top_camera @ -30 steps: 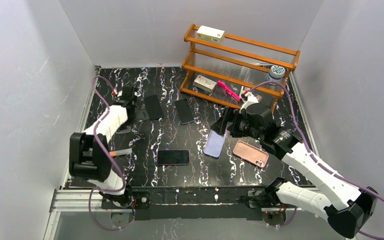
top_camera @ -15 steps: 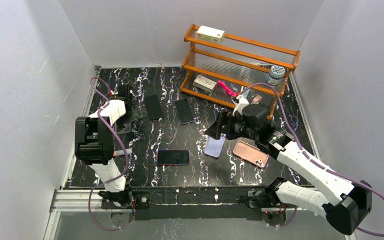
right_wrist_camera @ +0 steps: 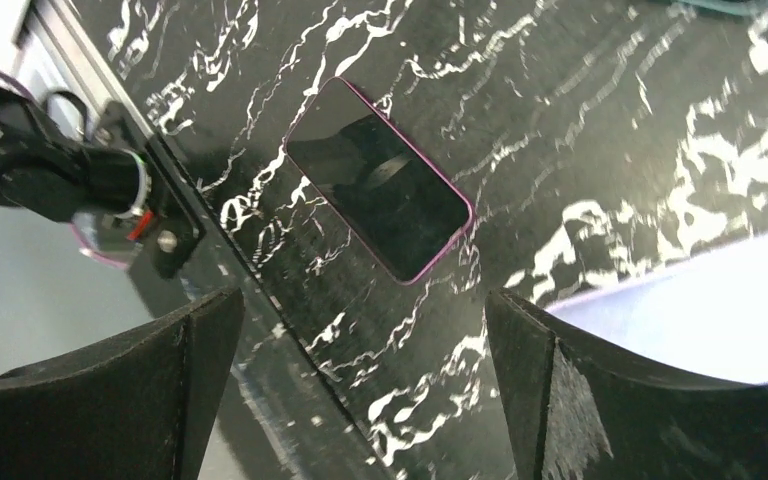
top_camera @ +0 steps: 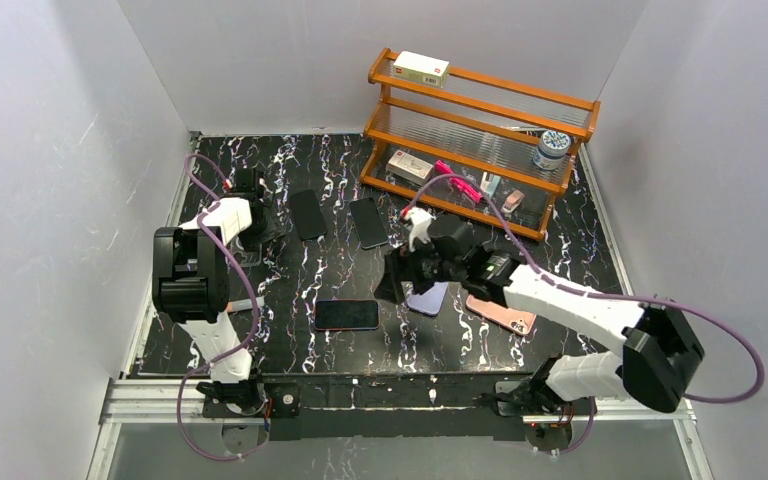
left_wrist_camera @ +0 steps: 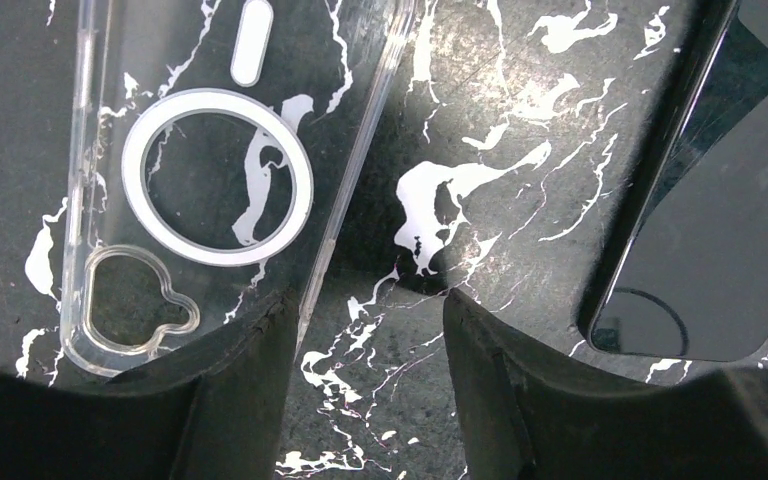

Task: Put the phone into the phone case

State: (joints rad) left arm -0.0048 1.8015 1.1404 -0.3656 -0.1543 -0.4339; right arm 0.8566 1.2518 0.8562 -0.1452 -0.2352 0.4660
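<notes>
Phone (left_wrist_camera: 700,250): lies dark and flat on tabletop (left_wrist_camera: 480,120) just beside clear case (left_wrist_camera: 190,180), apart from it. Left fingers (left_wrist_camera: 230,400): part spread over case's edge, pinching nothing. Right fingers (right_wrist_camera: 600,400): spread wide, empty, hang above second phone (right_wrist_camera: 380,195) with pink rim.

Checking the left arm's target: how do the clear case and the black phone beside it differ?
The clear case is see-through, with a white ring and camera cutout; the black phone is opaque and glossy. The case's corner is partly hidden by one finger of the left gripper; the phone lies outside the other. Both lie flat on the table.
</notes>
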